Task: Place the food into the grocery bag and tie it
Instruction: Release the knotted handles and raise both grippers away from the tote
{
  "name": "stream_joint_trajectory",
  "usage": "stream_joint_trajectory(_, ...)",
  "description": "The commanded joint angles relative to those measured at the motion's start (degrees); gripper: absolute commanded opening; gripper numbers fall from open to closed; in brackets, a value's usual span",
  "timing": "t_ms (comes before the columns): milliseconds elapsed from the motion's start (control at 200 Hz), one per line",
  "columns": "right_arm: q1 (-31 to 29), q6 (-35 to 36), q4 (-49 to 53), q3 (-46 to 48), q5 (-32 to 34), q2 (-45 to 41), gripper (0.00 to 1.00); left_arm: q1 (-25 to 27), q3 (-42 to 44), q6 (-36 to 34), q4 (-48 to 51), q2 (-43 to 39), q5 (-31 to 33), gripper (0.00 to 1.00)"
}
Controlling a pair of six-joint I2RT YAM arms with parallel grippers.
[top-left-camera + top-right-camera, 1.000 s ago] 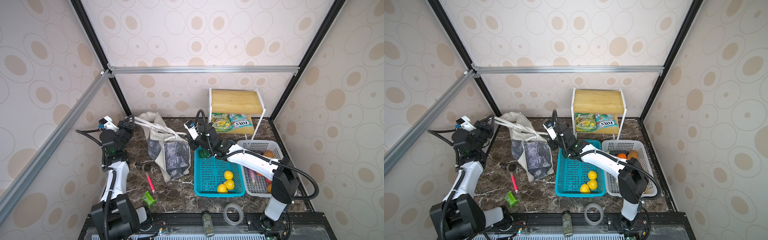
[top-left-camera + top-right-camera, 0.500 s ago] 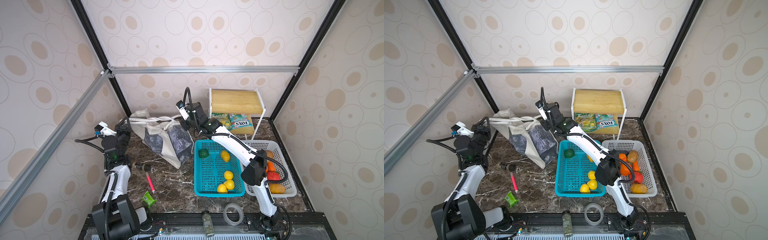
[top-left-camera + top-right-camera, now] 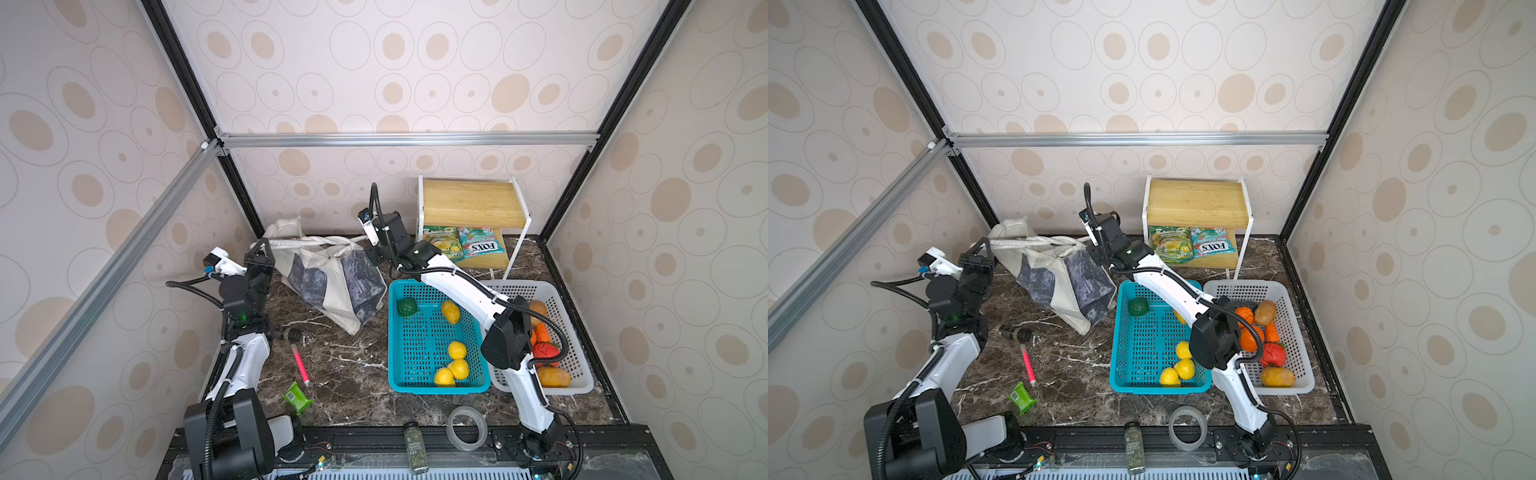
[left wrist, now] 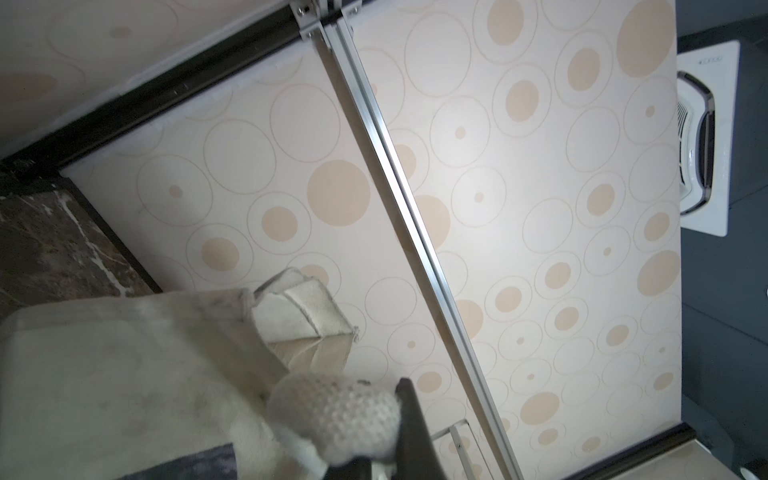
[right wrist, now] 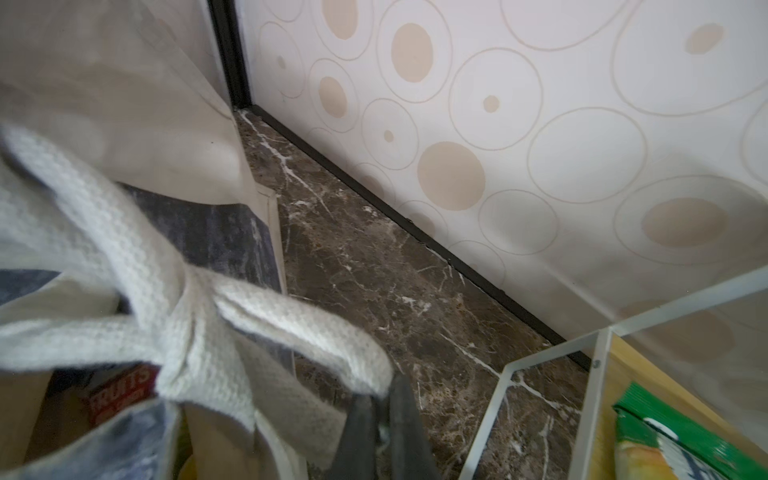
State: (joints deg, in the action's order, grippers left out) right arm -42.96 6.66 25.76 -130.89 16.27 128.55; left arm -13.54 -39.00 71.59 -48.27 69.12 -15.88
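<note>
right end effector [image 3: 370, 251]: from teal basket [image 3: 436, 388] toward back wall [image 3: 374, 183] | grocery bag [image 3: 332, 286]: handle drawn back

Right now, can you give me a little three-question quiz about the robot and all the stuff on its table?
1. True or false: the FOX'S candy packets lie in the teal basket.
2. The left gripper and right gripper are each shut on: A) a lemon, B) the strap handles of the grocery bag, C) the tape roll?
3. How many yellow fruits sit in the teal basket?
Key: 1 false, they are on the wooden shelf; 2 B; 3 four.
</note>
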Motion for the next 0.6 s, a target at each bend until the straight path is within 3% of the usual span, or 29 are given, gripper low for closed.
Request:
stream_joint_trajectory(0,4.3,-0.4,6.1,-8.9,9.3,4.0,0.0,1.9,0.6,-2.9,-9.4,0.3,6.9,0.0)
stream_joint_trajectory(110,4.5,1.3,6.3,-11.2,9.2,5.4,0.0,1.9,4.1,0.6,-14.0,1.1,8.4,0.0)
stream_joint_trajectory(250,4.7,0.6,4.9,-7.8,5.5,3.8,0.0,2.1,3.2,-1.6,-13.6,1.1,6.0,0.0)
stream_joint_trajectory(415,3.8,0.3,1.9,-4.1,-4.6,2.3,0.02,1.0,3.3,-5.2,-10.4,-1.3,8.2,0.02)
stream_joint_trajectory(515,2.6,1.0,3.5,-5.7,-3.5,3.2,0.13,0.9,3.1,-5.9,-10.0,-2.0,7.0,0.08)
stream_joint_trajectory(595,2.5,-0.4,3.6,-5.5,-3.5,2.6,0.35,0.9,2.0,-6.8,-8.4,-2.4,4.9,0.14)
